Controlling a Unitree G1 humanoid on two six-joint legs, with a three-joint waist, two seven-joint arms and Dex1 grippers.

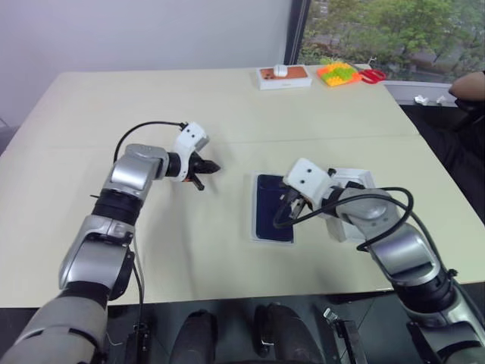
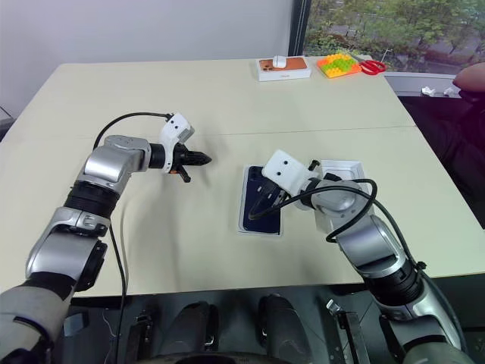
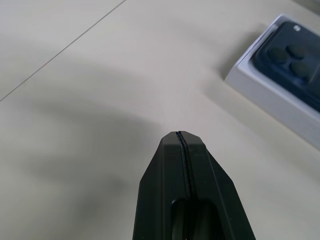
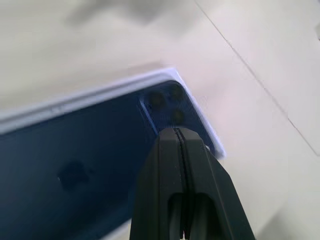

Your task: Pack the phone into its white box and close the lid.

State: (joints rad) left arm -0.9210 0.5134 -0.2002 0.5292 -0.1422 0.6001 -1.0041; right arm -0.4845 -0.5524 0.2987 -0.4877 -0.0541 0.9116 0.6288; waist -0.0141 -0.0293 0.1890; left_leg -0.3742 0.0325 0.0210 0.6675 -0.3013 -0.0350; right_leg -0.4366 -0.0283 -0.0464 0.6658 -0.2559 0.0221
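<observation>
Box [image 1: 261, 231] sits at table [image 1: 227, 114] centre with the lid off; dark-blue phone inside, visible. Right gripper [image 1: 292, 206] pinched empty over the phone's 3 o'clock edge. Left gripper [image 1: 206, 168] pinched empty at 9 o'clock. Task looks nearly done.

White box with orange phone picture [image 1: 284, 77]; toy blocks [image 1: 339, 73]; red scissors [image 1: 373, 75].

Right gripper [image 2: 261, 203] shut over the phone [image 2: 261, 201], left gripper [image 2: 198, 159] apart
</observation>
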